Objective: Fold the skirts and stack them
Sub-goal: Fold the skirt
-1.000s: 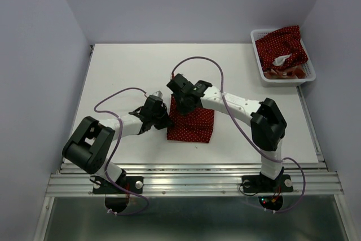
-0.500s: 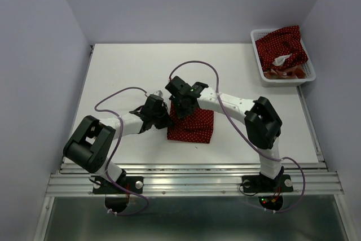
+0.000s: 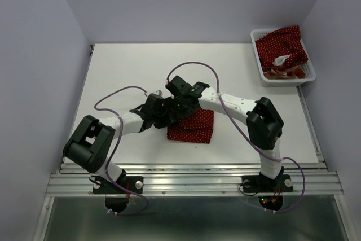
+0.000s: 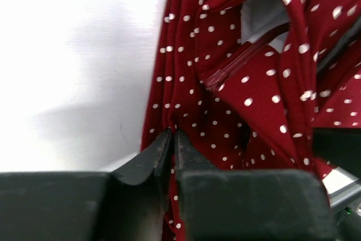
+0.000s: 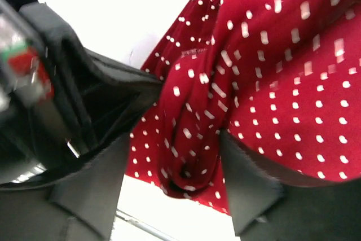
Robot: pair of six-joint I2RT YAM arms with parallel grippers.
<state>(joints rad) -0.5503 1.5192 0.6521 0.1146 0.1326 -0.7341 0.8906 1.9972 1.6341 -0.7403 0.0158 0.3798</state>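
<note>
Folding is underway: left claw (image 4: 172,139) is pinching the polka-dot skirt (image 3: 192,125) near the counter (image 3: 124,71) centre, right claw (image 5: 175,156) is gaping around a fold; next, probably pressing it flat.

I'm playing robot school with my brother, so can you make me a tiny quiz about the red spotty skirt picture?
1. True or false: the white basket is empty.
2. Where does the folded dotted skirt lie? A) in the basket B) on the table C) hanging off the table's edge
3. Which one stands open around a bunched fold of cloth: the left pincer or the right pincer?
Key: 1 false, a second dotted skirt lies in it. 2 B. 3 the right pincer; the left pincer is shut on the skirt's edge.
</note>
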